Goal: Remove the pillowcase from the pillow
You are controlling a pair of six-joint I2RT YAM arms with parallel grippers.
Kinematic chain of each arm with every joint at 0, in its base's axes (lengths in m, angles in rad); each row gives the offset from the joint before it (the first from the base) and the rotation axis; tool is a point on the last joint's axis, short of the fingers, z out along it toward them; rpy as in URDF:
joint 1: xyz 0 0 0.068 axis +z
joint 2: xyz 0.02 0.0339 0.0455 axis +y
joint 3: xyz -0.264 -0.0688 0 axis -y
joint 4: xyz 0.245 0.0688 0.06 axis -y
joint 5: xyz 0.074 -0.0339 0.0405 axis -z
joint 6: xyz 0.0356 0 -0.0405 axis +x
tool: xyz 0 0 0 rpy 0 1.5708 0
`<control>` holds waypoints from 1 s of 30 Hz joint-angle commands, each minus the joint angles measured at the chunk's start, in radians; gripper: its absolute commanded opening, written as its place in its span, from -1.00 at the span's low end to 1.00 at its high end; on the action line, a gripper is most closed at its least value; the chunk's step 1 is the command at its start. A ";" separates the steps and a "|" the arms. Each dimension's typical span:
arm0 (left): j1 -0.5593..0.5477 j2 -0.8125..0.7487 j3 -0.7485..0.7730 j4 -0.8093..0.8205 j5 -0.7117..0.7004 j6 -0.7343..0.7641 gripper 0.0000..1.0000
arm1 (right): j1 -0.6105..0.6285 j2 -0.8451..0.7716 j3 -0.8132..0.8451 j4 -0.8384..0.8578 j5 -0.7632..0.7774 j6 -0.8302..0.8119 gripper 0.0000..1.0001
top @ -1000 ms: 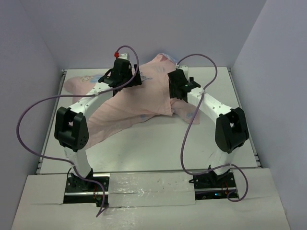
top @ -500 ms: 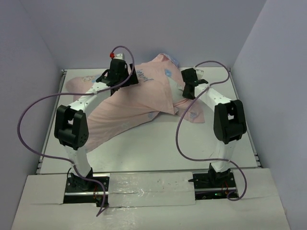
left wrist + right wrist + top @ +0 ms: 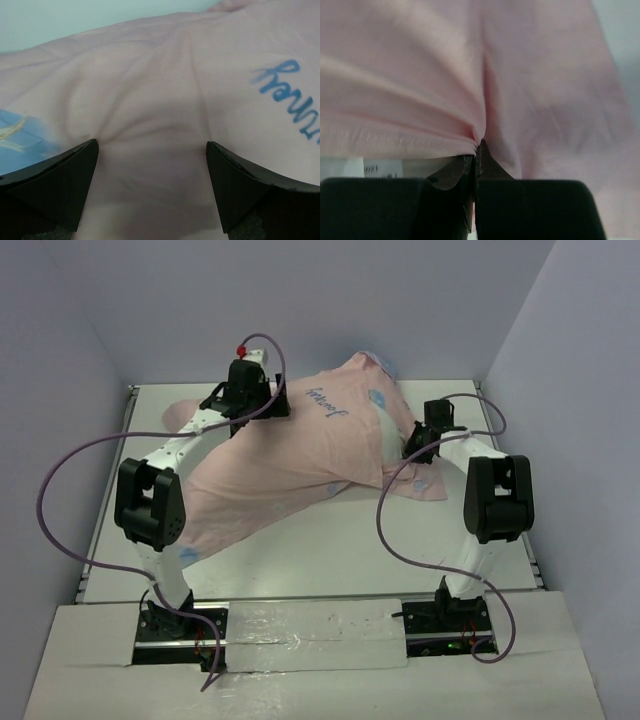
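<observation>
The pillowcase (image 3: 300, 455) lies pale pink side up across the table, with blue writing (image 3: 325, 398) near the back. It bulges over the pillow, which is mostly inside it, its white end showing at the right. My left gripper (image 3: 258, 412) rests on the cover's back-left part. In the left wrist view it (image 3: 152, 150) stands wide open, with flat pink cloth (image 3: 150, 90) between its fingers. My right gripper (image 3: 415, 443) is at the cover's right edge. In the right wrist view it (image 3: 477, 145) is shut on a pinched fold by the hem (image 3: 395, 137).
The white table (image 3: 330, 550) is boxed in by grey walls on the left, back and right. Purple cables (image 3: 385, 530) loop from both arms over the near half. A corner of the cover (image 3: 420, 485) lies flat under the right forearm.
My right gripper has shut on the pillowcase's edge and moved right, dragging the cover and its bulge rightward. The left gripper has stayed open at nearly the same spot.
</observation>
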 commanded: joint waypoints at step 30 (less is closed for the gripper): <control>-0.514 0.332 0.300 0.262 -0.111 0.759 0.99 | -0.063 -0.246 -0.173 0.175 -0.586 -0.026 -1.00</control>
